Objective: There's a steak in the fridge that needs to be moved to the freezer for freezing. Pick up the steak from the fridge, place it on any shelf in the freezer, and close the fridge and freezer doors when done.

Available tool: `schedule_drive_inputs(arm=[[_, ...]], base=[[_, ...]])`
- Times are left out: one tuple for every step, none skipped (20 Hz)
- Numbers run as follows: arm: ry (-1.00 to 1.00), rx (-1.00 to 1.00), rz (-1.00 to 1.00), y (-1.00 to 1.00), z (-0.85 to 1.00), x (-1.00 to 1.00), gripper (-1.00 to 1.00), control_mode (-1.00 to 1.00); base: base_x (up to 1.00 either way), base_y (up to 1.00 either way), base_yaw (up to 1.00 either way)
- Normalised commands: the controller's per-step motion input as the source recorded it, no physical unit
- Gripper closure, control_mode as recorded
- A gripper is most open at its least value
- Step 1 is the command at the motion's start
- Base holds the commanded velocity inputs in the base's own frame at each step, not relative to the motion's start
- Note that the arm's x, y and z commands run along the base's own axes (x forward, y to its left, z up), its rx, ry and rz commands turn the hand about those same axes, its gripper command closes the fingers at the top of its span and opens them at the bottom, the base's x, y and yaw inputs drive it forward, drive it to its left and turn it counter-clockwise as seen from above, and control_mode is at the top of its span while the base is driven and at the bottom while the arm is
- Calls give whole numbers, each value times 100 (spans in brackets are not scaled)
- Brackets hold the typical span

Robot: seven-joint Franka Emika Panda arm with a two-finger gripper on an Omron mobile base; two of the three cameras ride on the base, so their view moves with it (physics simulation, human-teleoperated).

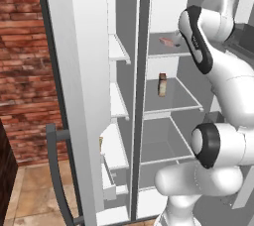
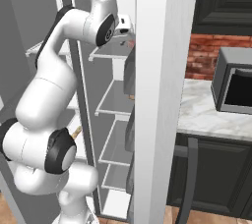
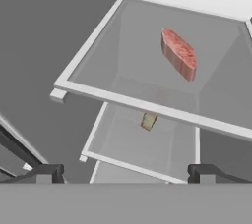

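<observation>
Left base view: both tall light-grey doors are swung open. The freezer door [image 1: 79, 96] with its dark grey bar handle [image 1: 57, 170] stands at the left. The narrow freezer section [image 1: 119, 106] shows short white shelves; the wider fridge section [image 1: 171, 96] sits to its right. The small flat pink-red steak [image 1: 167, 41] lies on the top glass shelf [image 1: 166, 51] of the fridge. A small upright tan-brown jar [image 1: 162, 85] stands on the shelf below. The white arm [image 1: 218, 71] rises at the right and reaches toward the top shelf; its hand is hidden behind the wrist.

Right base view: the open fridge door [image 2: 157, 100] blocks much of the interior. The arm's wrist sits level with the top shelf [image 2: 110, 51]. Marble counter [image 2: 206, 110] and grey microwave [image 2: 234, 83] to the right.

Hand view: the two-finger gripper [image 3: 125, 174] has its jaws spread wide, nothing between them. The steak [image 3: 178, 53] lies flat on the top shelf [image 3: 147, 105], toward the back, well apart from the dark fingertips [image 3: 47, 173]. The jar [image 3: 148, 120] shows through the glass on the shelf beneath.
</observation>
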Motion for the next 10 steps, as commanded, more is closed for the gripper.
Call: schedule_drive_inputs(arm=[[12,0,0,-2,0,44,-100,-100],[10,0,0,-5,0,44,-100,-100],[8,0,0,-8,0,46,-100,-100],[8,0,0,-8,0,46,-100,-100],[7,0,0,-8,-2,46,-100,-100],[8,0,0,-11,-4,46,-100,-100],[7,0,0,-17,-2,44,-100,-100],[3,0,0,-27,-1,41,-100,-100],[1,0,0,-29,0,39,-100,-100],[0,0,0,-28,-5,39,-100,-100]], base=[[0,0,0],[0,0,0],[0,0,0],[0,0,0],[0,0,0],[0,0,0],[0,0,0],[0,0,0],[0,0,0],[0,0,0]])
